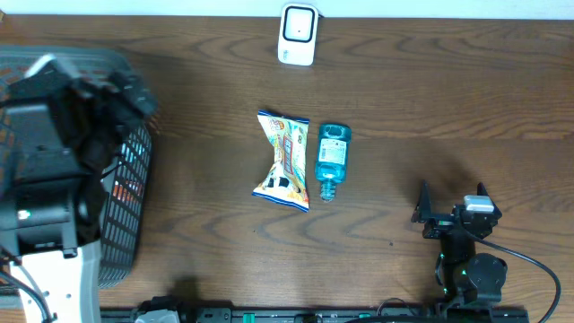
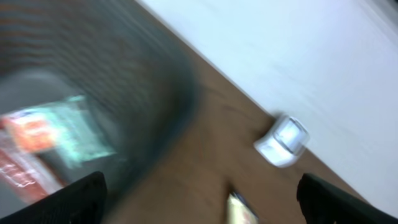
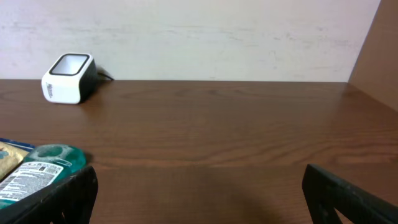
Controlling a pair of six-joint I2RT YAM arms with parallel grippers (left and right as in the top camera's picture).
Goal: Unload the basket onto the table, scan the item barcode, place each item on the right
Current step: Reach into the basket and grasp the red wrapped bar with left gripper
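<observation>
While the left pincer (image 2: pixel 202 186) hangs wide open, empty, over the basket (image 1: pixel 126 211), the right pincer (image 1: pixel 452 196) sits low, likewise.

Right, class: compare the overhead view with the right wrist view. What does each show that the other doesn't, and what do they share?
Overhead only: the mesh basket at the table's left end and the whole snack packet. Right wrist only: the side face of the scanner and the broad pale wall behind it. Both: the scanner, the blue bottle and the wooden table.
</observation>
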